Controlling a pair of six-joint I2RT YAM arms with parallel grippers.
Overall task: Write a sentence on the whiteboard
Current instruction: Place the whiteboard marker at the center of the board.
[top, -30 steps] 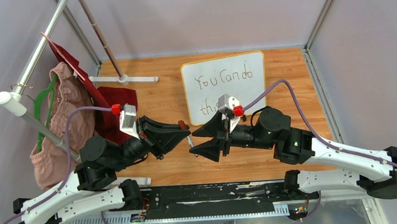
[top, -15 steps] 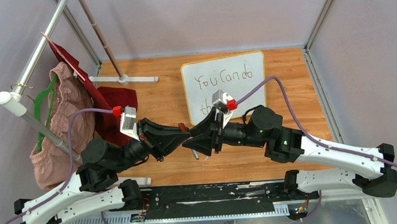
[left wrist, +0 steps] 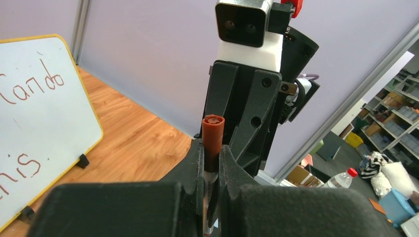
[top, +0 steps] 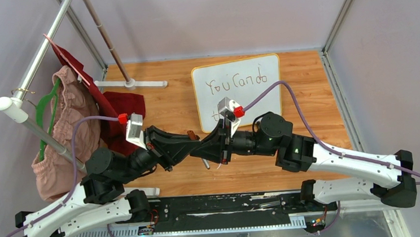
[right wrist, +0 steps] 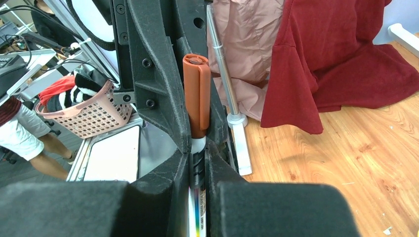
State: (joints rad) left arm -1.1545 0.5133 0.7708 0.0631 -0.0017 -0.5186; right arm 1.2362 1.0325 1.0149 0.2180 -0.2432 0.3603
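The whiteboard [top: 265, 97] stands at the back of the wooden table with its yellow rim and black clip feet. The sentence [top: 236, 83] is in reddish-brown; "You Can do" shows, and the second line is mostly hidden behind the right arm. In the left wrist view the whiteboard [left wrist: 54, 123] shows "Can do" and "his". A marker [top: 205, 163] with an orange-brown cap [left wrist: 213, 132] is held upright between both arms above the table's middle. My left gripper [left wrist: 211, 150] is shut on its cap. My right gripper [right wrist: 197, 150] is shut on the marker's body [right wrist: 196, 173].
A clothes rack stands at the left with a pink garment [top: 64, 130], a green hanger [top: 45, 106] and a dark red cloth [top: 122, 111]. Its white foot bar [top: 131, 84] lies on the table. A pink basket [right wrist: 89, 112] sits beyond the table edge.
My right arm moved left to meet the left gripper, and its jaws closed from open onto the marker. The left gripper kept its hold.
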